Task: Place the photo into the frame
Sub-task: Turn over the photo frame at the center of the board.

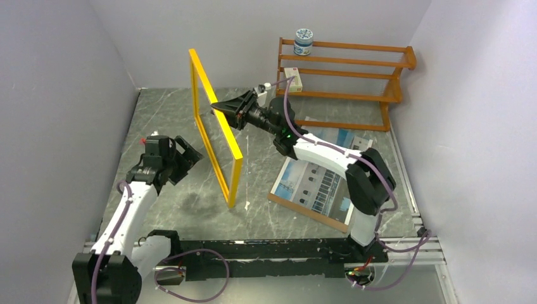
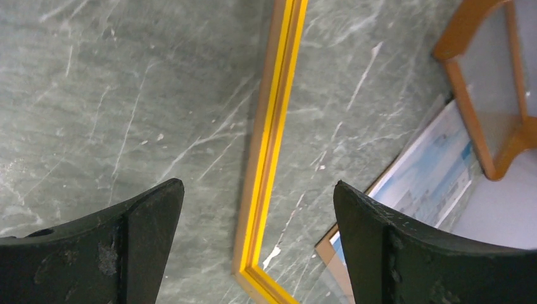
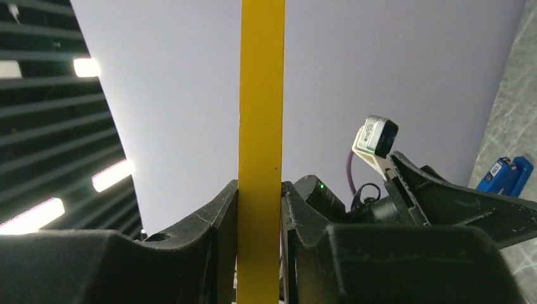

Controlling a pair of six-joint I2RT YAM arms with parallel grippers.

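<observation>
Photo point(image 1: 316, 180) is lying face up on a brown board point(image 1: 304, 212) by the table's point(image 1: 164, 114) right edge; frame point(image 1: 235, 180) is standing upright on edge mid-table, apart from the photo; right gripper point(image 1: 218, 107) is pinching the frame's top bar between narrowly parted fingers; left gripper point(image 1: 193, 155) is hovering toward the left edge, fingers spread wide, gripping nothing, near the frame's front end.

right arm point(image 1: 329, 155) hides part of the photo point(image 1: 313, 183); jar point(image 1: 304, 42) label unreadable.

One frame point(image 1: 236, 180), one photo point(image 1: 316, 183), one wooden rack point(image 1: 408, 58), one jar point(image 1: 304, 42), one small box point(image 1: 293, 79).
</observation>
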